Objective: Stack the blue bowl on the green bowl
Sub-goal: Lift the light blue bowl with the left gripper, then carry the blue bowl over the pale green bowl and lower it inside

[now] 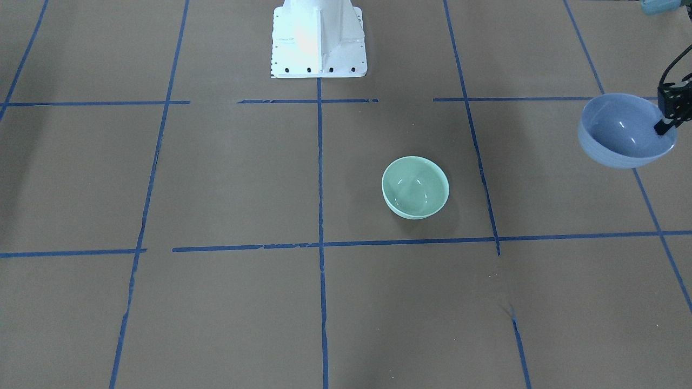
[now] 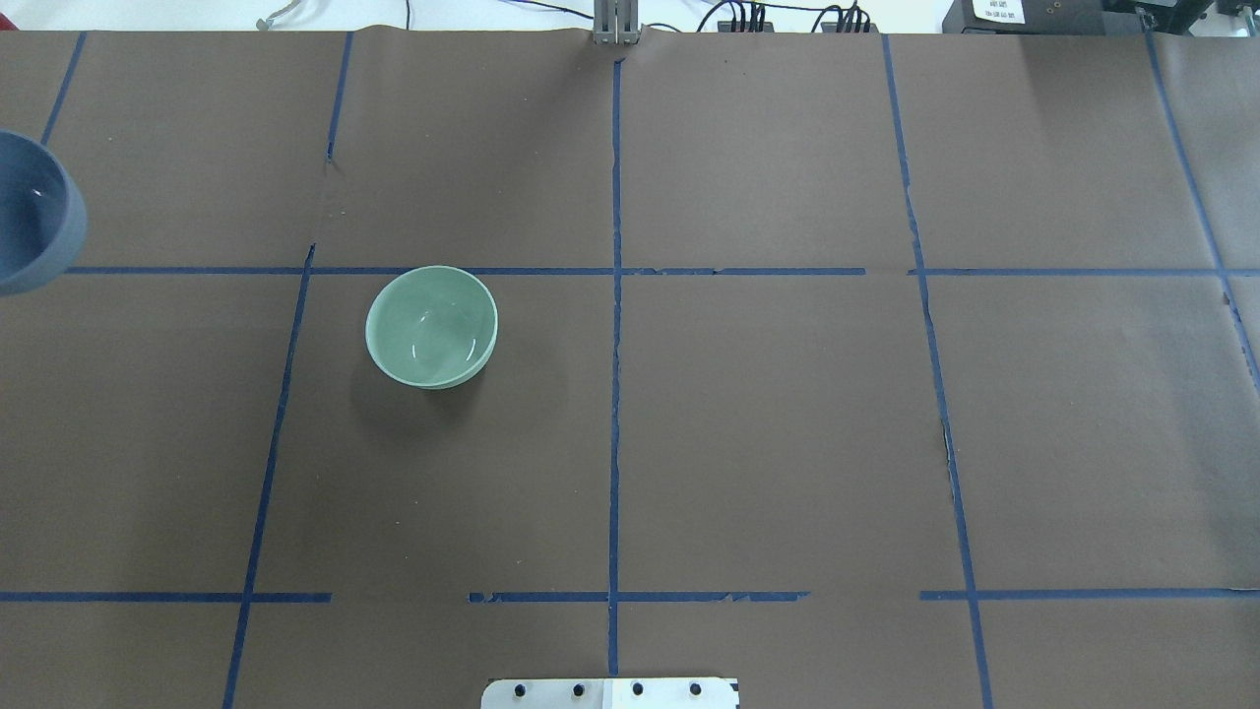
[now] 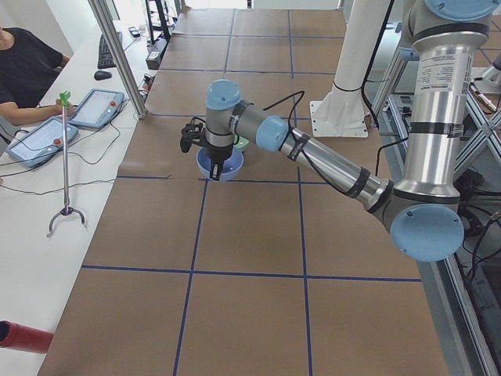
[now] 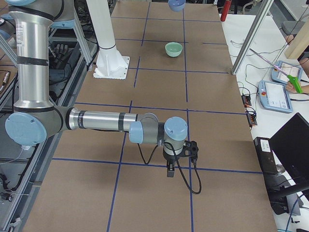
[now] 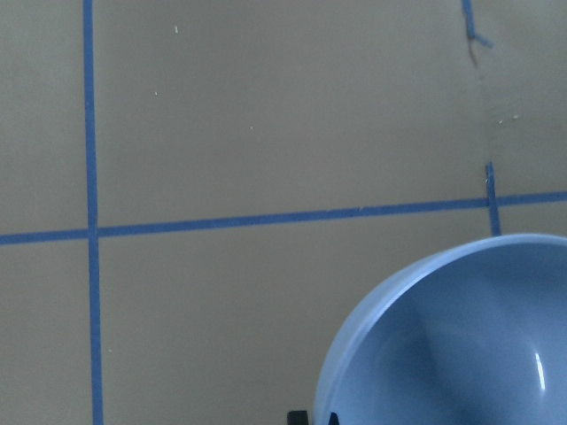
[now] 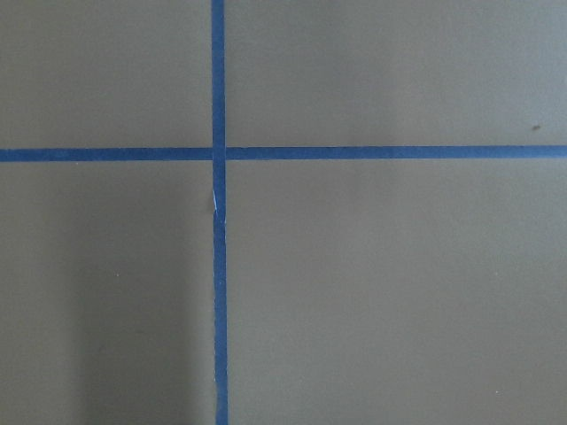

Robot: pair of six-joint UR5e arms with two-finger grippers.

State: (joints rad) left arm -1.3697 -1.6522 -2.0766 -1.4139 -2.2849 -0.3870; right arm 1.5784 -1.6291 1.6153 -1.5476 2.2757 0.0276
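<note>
The blue bowl (image 1: 621, 132) hangs tilted above the table at the robot's left end, and it also shows in the overhead view (image 2: 30, 222) and the left wrist view (image 5: 461, 345). My left gripper (image 1: 664, 125) is shut on its rim, with one finger inside the bowl. The green bowl (image 1: 415, 187) stands upright and empty on the brown table, apart from the blue bowl, and it also shows in the overhead view (image 2: 431, 327). My right gripper (image 4: 170, 170) hangs well above the table far from both bowls. It shows only in the exterior right view, so I cannot tell whether it is open.
The robot's white base (image 1: 319, 40) stands at the table's edge between the arms. Blue tape lines (image 2: 615, 345) grid the brown paper. An operator with tablets (image 3: 94, 110) and a metal post (image 3: 117, 55) are beside the table.
</note>
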